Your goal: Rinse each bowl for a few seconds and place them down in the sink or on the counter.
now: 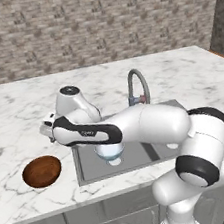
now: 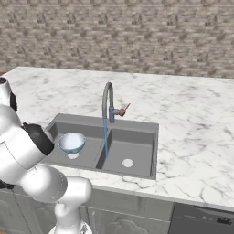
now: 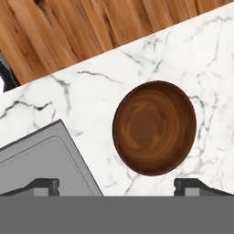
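The dark reddish-brown bowl [image 1: 41, 171] stands upright on the white marble counter [image 1: 14, 117], left of the sink [image 1: 87, 172]. In the hand view this bowl [image 3: 154, 128] lies below and ahead of my gripper [image 3: 116, 187], whose fingertips [image 3: 43, 185] are spread wide with nothing between them. My gripper [image 1: 48, 133] hovers open above the counter, between the sink's left rim and the brown bowl. The pale blue-white bowl [image 2: 72, 142] rests upright in the sink's left basin, partly covered by my arm in the left base view [image 1: 110, 153].
A thin stream of water [image 2: 106, 137] runs from the gooseneck tap [image 2: 108, 103] down near the divider between the two basins. The counter's front edge and a wooden floor [image 3: 91, 27] lie just past the brown bowl. Marble [image 2: 192, 137] stretches wide to the sink's right.
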Motion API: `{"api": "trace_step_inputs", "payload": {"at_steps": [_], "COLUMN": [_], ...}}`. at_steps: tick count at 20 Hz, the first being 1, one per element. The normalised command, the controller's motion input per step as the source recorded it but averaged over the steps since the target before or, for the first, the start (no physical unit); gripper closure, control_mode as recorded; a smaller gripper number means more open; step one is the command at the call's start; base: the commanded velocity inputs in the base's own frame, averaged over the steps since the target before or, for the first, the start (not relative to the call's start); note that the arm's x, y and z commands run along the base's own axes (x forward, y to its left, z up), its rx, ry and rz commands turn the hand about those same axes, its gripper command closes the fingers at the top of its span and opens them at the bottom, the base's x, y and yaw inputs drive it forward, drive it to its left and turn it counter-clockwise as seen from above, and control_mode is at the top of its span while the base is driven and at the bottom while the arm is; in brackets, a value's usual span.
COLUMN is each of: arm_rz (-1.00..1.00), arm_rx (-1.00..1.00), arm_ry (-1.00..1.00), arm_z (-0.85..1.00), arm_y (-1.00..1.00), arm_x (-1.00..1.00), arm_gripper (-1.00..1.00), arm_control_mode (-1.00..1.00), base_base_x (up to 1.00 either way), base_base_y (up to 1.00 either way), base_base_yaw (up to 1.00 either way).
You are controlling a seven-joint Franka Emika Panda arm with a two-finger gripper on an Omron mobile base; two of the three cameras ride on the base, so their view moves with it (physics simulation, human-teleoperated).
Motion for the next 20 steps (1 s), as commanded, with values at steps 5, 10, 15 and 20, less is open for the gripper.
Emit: {"api": "trace_step_inputs", "payload": {"at_steps": [5, 10, 15, 20], "arm_rz": [0.07, 0.08, 0.09, 0.08], "arm_rx": [-0.05, -0.02, 0.00, 0.00], "arm_ry": [0.00, -0.01, -0.03, -0.11], "arm_z": [-0.19, -0.21, -0.19, -0.17], "arm_y": [0.14, 0.02, -0.06, 0.00], "arm_x": [-0.14, -0.21, -0.28, -0.12], "arm_gripper": [-1.00, -1.00, -1.00, -1.00], "arm_control_mode": [-1.00, -1.00, -1.00, -1.00], "base_base_x": [0.00, 0.00, 0.00, 0.00], "base_base_y": [0.00, 0.00, 0.00, 0.00], "base_base_yaw": [0.00, 0.00, 0.00, 0.00]}}
